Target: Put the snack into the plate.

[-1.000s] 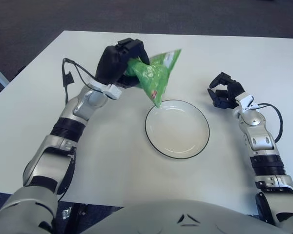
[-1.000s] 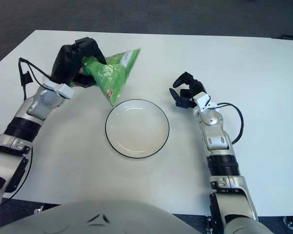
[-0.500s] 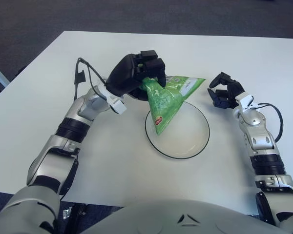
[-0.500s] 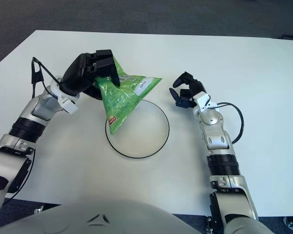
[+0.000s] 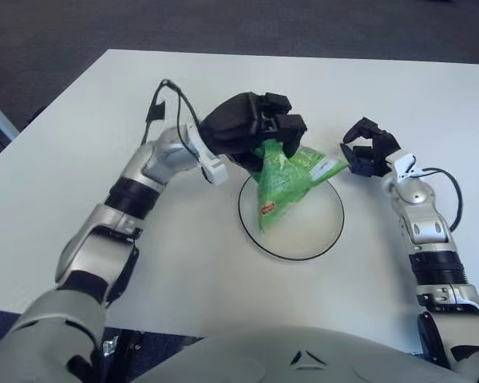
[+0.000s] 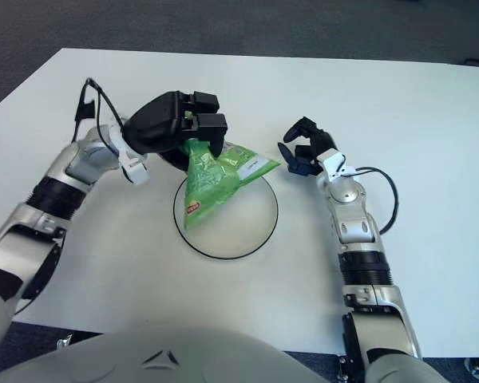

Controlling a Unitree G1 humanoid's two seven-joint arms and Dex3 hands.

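A green snack bag point(image 5: 287, 179) hangs over the white, dark-rimmed plate point(image 5: 311, 236) at the table's middle, its lower corner with a red label down over the plate's left part. My left hand point(image 5: 255, 132) is above the plate's far-left rim, fingers curled on the bag's top. Whether the bag touches the plate I cannot tell. My right hand point(image 5: 366, 153) shows just right of the plate's far edge, beside the bag's right corner, fingers curled and holding nothing.
The white table point(image 5: 223, 72) spreads around the plate; its left edge runs diagonally at the far left and dark carpet lies beyond. A black cable point(image 5: 169, 92) loops off my left forearm.
My left hand has carried the bag rightward from left of the plate to over it, and the bag has dropped lower. The right hand has not moved.
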